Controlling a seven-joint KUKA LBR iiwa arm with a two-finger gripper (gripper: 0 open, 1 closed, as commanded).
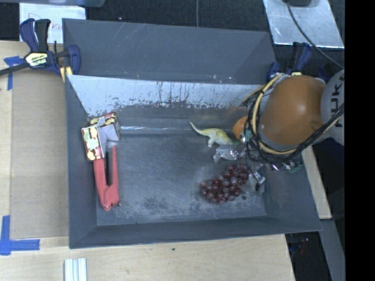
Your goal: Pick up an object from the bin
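Here we are at the grey bin (170,51), with the arm reaching in from the right and its orange wrist cover (291,111) low over the right-hand end of the floor. The jaws sit somewhere beneath that cover and its tangle of cables (whether they are open or closed I cannot tell from here), and nothing can be seen gripped between them.

Closest to the tool end is a bunch of dark red grapes (225,186) lying on the floor near the front right corner. Just behind it is a yellow-green toy dinosaur (215,136), with an orange round thing (239,126) tucked against the arm. Either the grapes or the dinosaur looks the likely pick, but that's a guess.

Well apart, by the left wall, a red-handled tool (107,180) lies untouched.

Progress? By my reading the approach is made and the arm is down among the things. The grasp itself and the lift out of the bin are not yet done.
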